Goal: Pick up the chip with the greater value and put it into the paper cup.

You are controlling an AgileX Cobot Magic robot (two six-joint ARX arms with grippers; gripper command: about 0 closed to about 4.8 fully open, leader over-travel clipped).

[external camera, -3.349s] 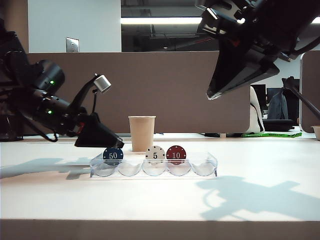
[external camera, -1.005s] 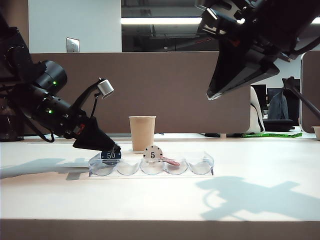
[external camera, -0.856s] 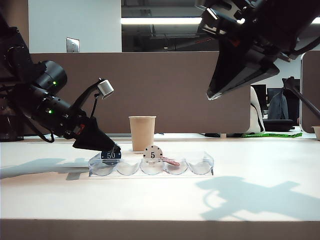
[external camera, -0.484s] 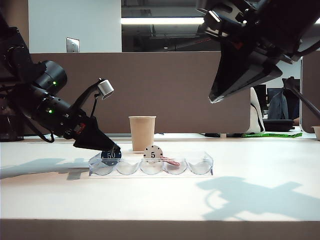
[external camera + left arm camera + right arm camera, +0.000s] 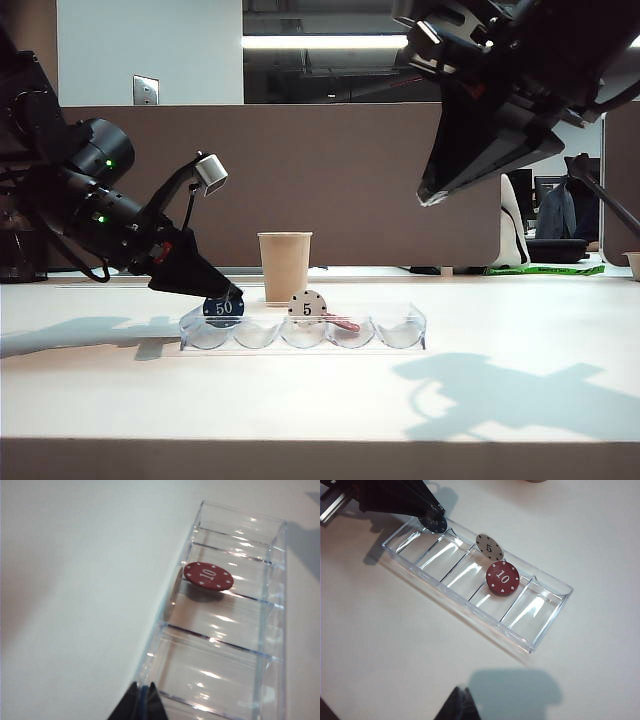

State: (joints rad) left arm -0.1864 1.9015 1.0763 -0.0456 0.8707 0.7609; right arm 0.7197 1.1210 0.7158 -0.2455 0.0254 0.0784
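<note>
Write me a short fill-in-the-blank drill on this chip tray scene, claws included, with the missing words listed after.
1. The left claw is shut on the blue chip marked ____.
2. The red chip marked 10 lies ____ in the clear tray.
3. The white chip marked 5 stands in front of the paper ____.
4. The right claw hangs above the table, shut and holding ____.

Missing words: 50; flat; cup; nothing
</note>
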